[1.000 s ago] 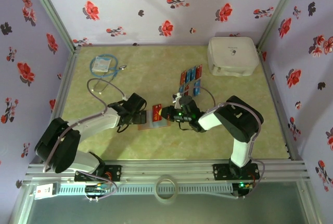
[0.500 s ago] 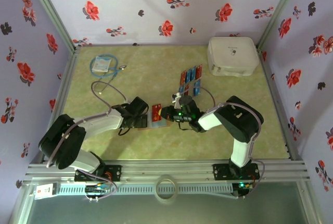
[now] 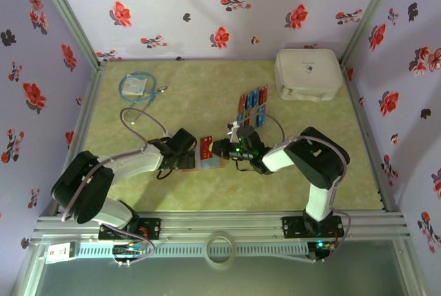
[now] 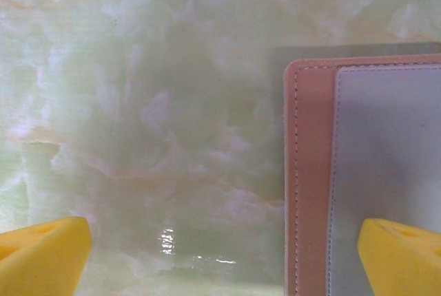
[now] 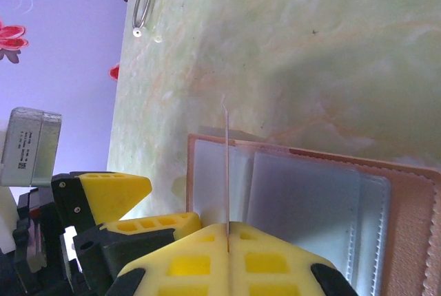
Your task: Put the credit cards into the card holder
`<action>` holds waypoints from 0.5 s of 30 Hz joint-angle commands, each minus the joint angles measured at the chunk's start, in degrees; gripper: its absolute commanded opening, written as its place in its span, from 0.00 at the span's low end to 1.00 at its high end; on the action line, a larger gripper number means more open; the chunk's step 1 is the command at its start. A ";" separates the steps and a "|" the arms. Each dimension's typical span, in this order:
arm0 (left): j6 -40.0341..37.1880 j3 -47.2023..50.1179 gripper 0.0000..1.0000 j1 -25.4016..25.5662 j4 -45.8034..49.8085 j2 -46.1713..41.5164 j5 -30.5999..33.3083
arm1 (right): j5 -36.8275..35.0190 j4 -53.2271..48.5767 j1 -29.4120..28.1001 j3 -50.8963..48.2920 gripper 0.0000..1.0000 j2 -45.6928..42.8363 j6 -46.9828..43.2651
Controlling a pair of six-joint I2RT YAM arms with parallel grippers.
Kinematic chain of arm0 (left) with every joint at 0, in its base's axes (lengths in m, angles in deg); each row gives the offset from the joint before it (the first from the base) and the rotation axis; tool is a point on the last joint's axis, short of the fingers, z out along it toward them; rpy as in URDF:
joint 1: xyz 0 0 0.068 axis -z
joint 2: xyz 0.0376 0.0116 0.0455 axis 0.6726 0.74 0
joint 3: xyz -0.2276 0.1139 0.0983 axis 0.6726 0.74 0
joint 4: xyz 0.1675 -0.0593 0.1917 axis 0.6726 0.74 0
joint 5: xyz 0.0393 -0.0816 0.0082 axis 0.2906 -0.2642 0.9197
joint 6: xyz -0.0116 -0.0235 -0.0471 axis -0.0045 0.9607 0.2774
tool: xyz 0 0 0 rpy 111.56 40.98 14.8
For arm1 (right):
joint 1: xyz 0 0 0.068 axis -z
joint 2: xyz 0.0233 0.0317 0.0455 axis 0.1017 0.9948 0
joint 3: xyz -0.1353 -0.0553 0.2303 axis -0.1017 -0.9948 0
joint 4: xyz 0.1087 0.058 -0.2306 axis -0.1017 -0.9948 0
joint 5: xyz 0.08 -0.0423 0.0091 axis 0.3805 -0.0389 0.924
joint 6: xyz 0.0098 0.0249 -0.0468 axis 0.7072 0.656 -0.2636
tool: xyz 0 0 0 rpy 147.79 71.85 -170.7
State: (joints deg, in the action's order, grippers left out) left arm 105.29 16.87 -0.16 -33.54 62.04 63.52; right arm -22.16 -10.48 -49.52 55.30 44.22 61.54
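Left gripper (image 4: 224,248) has edged up to the card holder (image 3: 213,163); bracing it looks imminent.
Its jaws gape wide and empty, straddling the holder's edge, while the right gripper (image 5: 228,237) pinches a credit card (image 5: 227,172), probably red, upright over the holder's pockets.

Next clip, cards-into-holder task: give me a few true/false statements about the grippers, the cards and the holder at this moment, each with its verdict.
1. The right gripper is shut on a card. True.
2. The left gripper is shut on the card holder. False: it is open, with one finger over the table and the other over the holder.
3. The card holder lies open on the table. True.
4. Every card is already in the holder. False: loose cards, red and blue, lie on the table beyond it.
5. The white box sits at the near left corner. False: it is at the far right.
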 commanded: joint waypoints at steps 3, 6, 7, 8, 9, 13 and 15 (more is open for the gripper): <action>0.82 1.07 1.00 0.35 0.89 0.30 1.76 | 0.86 2.45 -0.78 1.33 0.00 1.23 1.40; 0.80 1.05 1.00 0.39 0.80 0.31 1.76 | 0.92 2.74 -1.01 1.43 0.00 1.95 1.62; 0.80 1.03 1.00 0.39 0.82 0.31 1.76 | 0.94 3.11 -1.01 1.31 0.00 2.33 1.80; 0.84 1.14 1.00 0.40 0.81 0.30 1.76 | 0.95 3.32 -1.13 1.25 0.00 2.57 1.90; 0.82 1.15 1.00 0.34 0.88 0.25 1.76 | 0.96 3.78 -1.11 1.14 0.00 2.95 2.08; 0.64 1.02 1.00 0.34 0.89 0.20 1.77 | 0.95 5.58 -1.32 0.37 0.00 3.92 2.97; 0.61 1.04 1.00 0.34 0.85 0.17 1.78 | 0.97 6.31 -1.43 0.05 0.00 4.34 3.24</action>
State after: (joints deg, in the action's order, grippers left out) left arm 105.29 16.93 -0.16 -33.70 62.04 63.54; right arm -22.02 -7.44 -50.39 55.45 47.54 63.77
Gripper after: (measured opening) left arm 0.997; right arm 0.045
